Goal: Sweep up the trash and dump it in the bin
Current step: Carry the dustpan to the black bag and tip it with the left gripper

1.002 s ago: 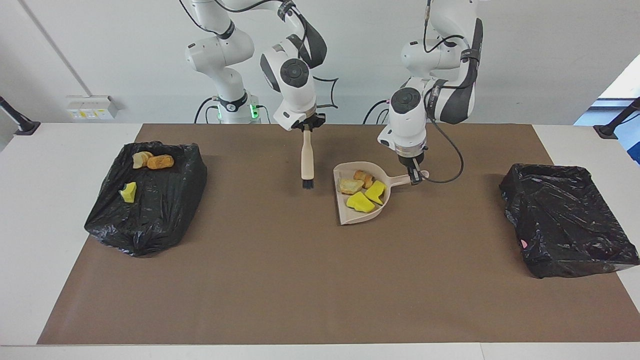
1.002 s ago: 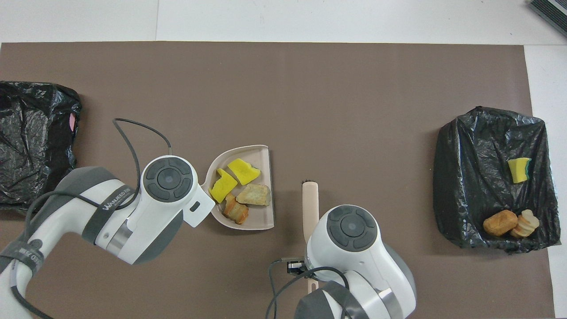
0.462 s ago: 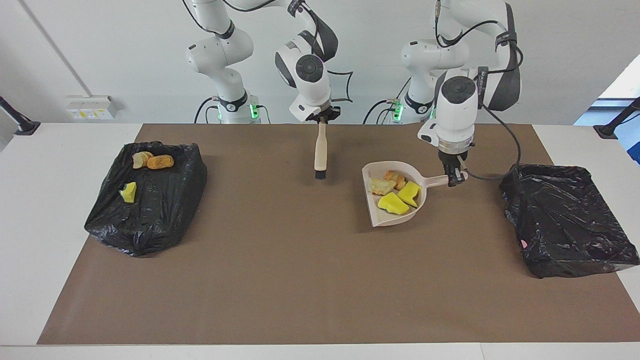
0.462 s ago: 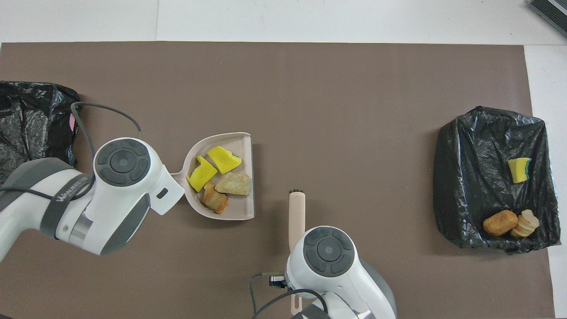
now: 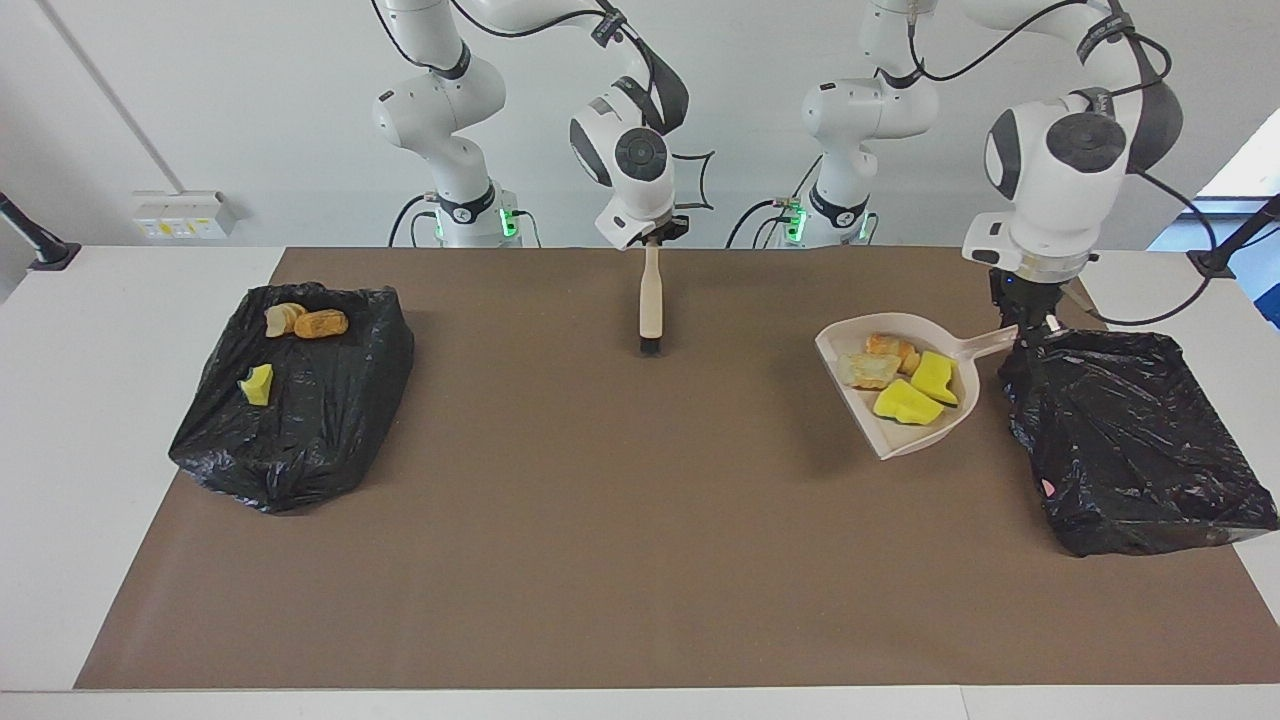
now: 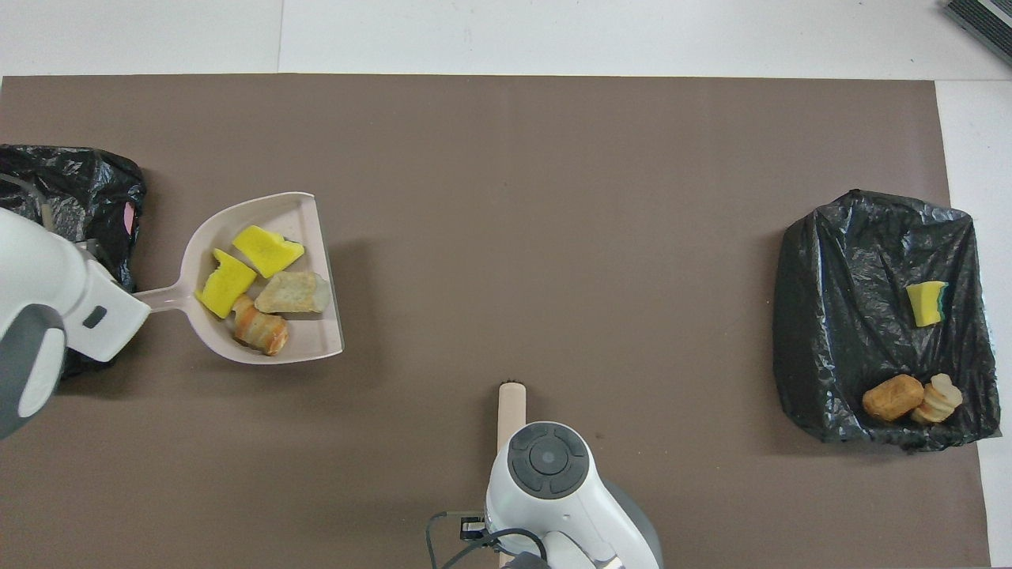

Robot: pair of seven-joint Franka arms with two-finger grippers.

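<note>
Keeping the dustpan (image 5: 905,385) level matters while it's gripped by the left tool (image 5: 1025,330), until the trash (image 5: 898,377) is fully over the bin (image 5: 1130,440); brush (image 5: 651,305) stays clamped in the right tool (image 5: 652,240)

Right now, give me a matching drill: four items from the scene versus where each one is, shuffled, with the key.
Items:
1. dustpan
2. brush
3. yellow sponge chunks
4. bin bag at the right arm's end

Places or states:
A. hangs from the right gripper
B. holds three trash pieces
C. lie in the dustpan
D. held by its handle in the left gripper

Pairs: 1-D, 2-A, 3-C, 4-B
</note>
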